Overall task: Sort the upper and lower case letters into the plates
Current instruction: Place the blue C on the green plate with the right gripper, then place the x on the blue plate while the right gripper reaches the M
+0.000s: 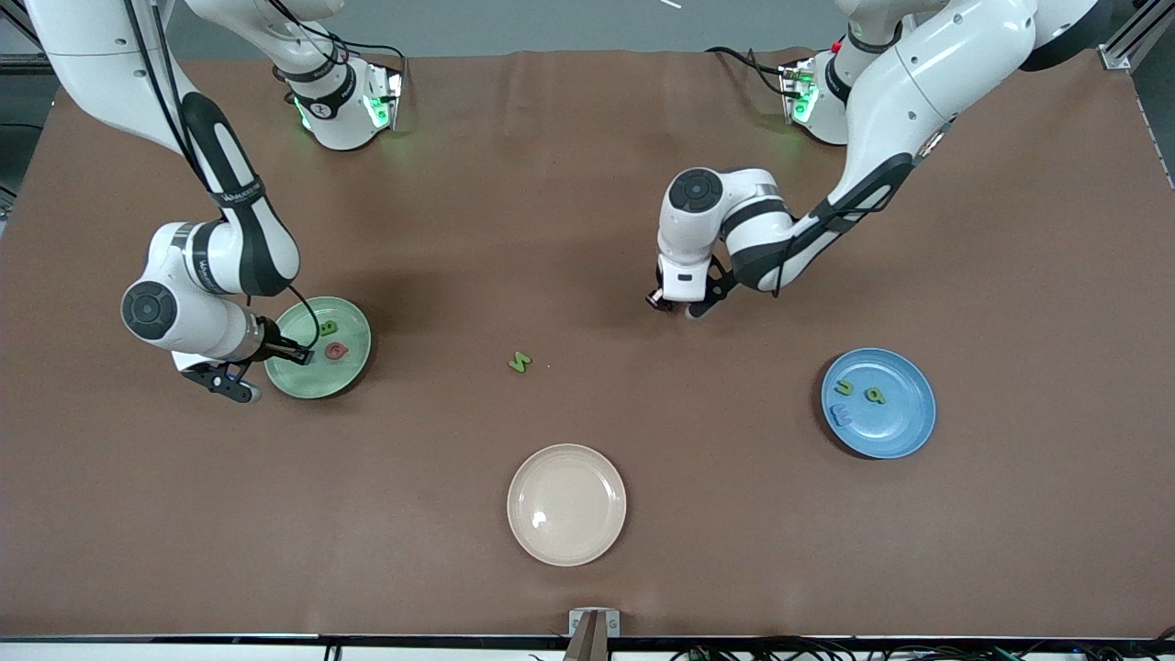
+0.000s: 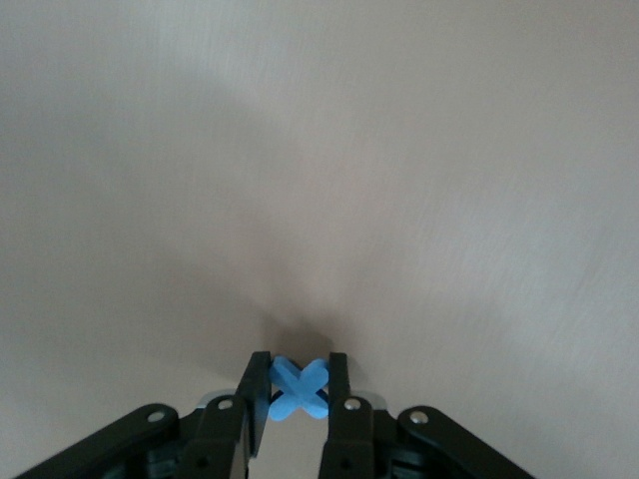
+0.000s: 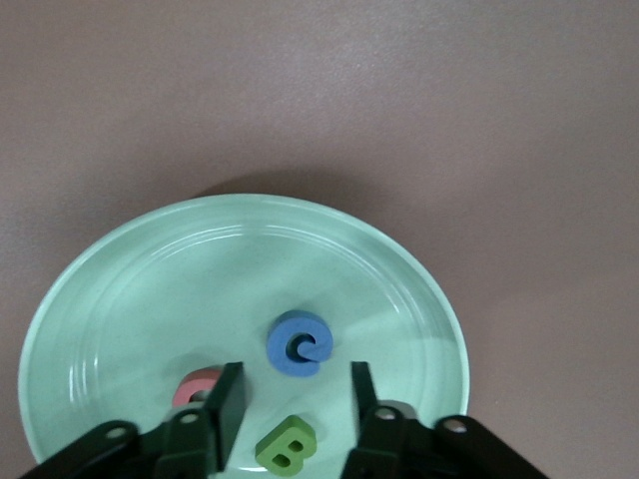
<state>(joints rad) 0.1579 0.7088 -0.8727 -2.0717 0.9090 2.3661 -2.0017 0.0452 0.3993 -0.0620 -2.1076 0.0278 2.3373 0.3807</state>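
Observation:
The pale green plate [image 1: 312, 381] lies toward the right arm's end of the table. It holds a green B [image 3: 287, 446], a red letter [image 3: 196, 385] and a blue G [image 3: 300, 343]. My right gripper [image 3: 295, 384] hangs open just over this plate [image 3: 200, 279], with nothing between its fingers. The blue plate [image 1: 895, 427] at the left arm's end holds two green letters [image 1: 875, 396] and a blue one [image 1: 841, 415]. My left gripper [image 2: 299, 364] is low at the bare table, between the two plates, shut on a blue X [image 2: 299, 391]. In the front view the left gripper [image 1: 675, 308] hides the X.
A loose green letter [image 1: 520, 362] lies on the brown table between the two grippers. A cream-white plate [image 1: 566, 504] with nothing in it sits nearer the front camera, near the table's middle.

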